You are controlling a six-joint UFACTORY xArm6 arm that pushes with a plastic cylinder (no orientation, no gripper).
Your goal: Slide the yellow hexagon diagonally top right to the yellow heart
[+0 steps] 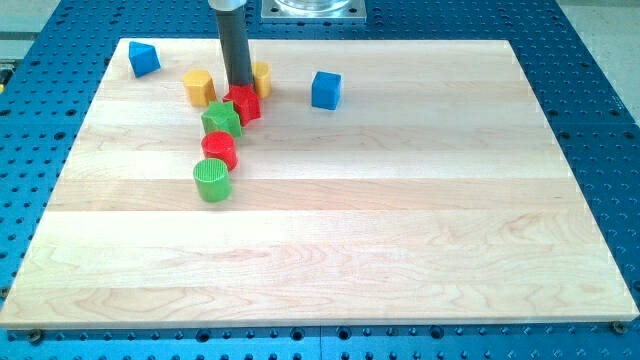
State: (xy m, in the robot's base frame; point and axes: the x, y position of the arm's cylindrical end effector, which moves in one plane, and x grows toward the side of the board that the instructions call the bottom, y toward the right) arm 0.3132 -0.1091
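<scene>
A blue perforated metal bench (pixel 590 120) fills the frame's edges, and on it lies a pale wooden board (pixel 380 220) of glued planks. The dark rod (pixel 236 45) drops from twelve o'clock; my tip (pixel 240 88) carries no jaws, so nothing opens, closes or grips, and it rests against the red block (pixel 244 102). At the tip's three o'clock, partly hidden, sits a yellow block (pixel 261 77); at nine o'clock, the other yellow block (pixel 199 87). The one at nine o'clock is the hexagon. Toward seven o'clock run a green block (pixel 221 119), red cylinder (pixel 218 150) and green cylinder (pixel 212 181). Blue blocks sit at ten (pixel 144 58) and three (pixel 325 89).
</scene>
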